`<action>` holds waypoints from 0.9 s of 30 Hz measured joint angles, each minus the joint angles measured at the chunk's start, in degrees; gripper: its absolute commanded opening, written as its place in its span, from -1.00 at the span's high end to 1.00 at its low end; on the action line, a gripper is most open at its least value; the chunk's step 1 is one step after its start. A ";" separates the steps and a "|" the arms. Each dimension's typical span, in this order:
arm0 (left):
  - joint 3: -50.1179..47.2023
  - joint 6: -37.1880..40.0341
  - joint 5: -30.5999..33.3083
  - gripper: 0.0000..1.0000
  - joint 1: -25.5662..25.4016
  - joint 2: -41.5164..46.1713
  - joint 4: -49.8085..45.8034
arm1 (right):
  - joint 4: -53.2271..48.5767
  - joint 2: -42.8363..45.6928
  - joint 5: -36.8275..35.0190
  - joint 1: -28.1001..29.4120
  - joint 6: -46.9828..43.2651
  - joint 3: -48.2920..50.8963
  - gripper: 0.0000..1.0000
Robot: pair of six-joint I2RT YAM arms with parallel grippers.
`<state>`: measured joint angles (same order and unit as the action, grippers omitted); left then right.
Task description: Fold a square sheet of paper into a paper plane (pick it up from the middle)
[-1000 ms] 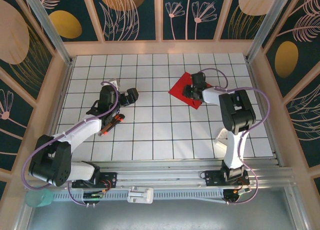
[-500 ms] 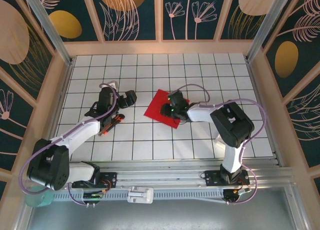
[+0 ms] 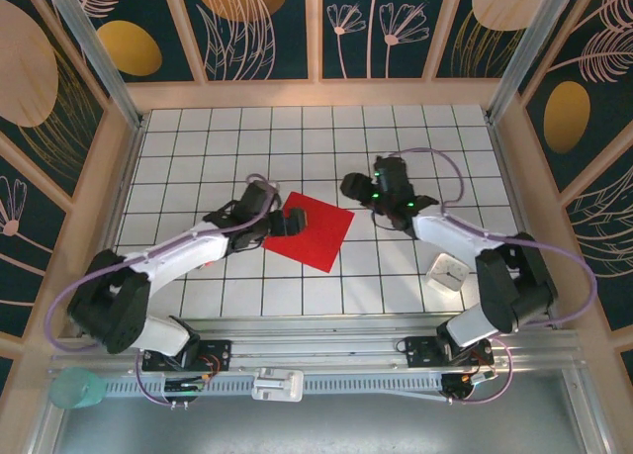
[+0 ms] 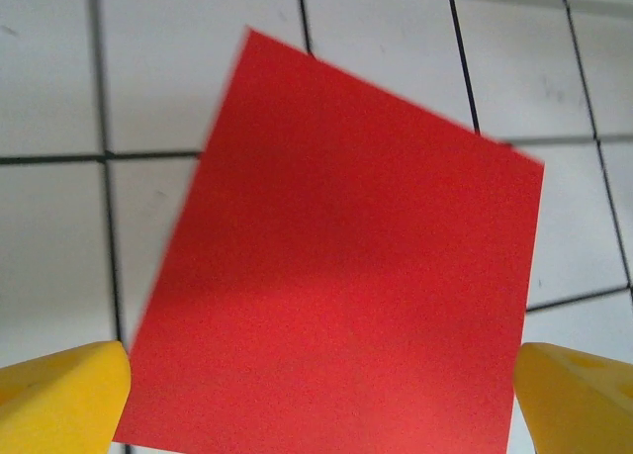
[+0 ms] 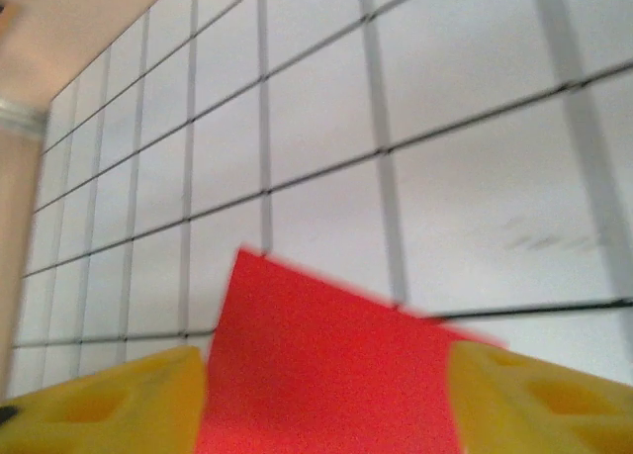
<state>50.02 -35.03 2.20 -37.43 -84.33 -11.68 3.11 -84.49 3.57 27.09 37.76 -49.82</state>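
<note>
The square sheet of paper (image 3: 309,231) lies flat near the middle of the bench (image 3: 198,137). The left fingers (image 4: 61,393) stand wide apart over its left edge, grasping nothing. The right fingers (image 5: 104,407), also released, hang beside its far corner. A pinch off-centre may slide or crumple the thin sheet.

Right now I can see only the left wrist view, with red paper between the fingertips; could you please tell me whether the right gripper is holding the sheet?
Observer: No. The right gripper is open, just beyond the far right corner of the square sheet of paper, its fingers not closed on it.
Operator: Thank you. Where does the sheet lie?
Observer: Roughly in the middle of the table.
Operator: Is anything else lying there?
Observer: A small white object sits beside the right arm, apart from the sheet.
</note>
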 measured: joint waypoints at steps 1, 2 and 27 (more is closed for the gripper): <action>1.77 0.59 -0.02 -0.98 -0.98 -1.90 -1.57 | -0.70 0.76 -0.63 -1.40 -1.07 0.61 -0.77; 4.11 1.20 -0.02 -0.98 -2.08 -4.24 -3.45 | -1.36 1.55 -1.14 -2.82 -2.27 1.31 -0.87; 32.57 11.54 -0.22 -0.98 -5.35 -32.28 -26.08 | 1.25 6.91 2.97 -13.62 -10.86 11.76 -0.98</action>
<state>82.59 -23.49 1.98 -42.78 -116.62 -37.76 4.36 -77.58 6.55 13.47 26.89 -38.06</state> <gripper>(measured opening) 0.988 0.990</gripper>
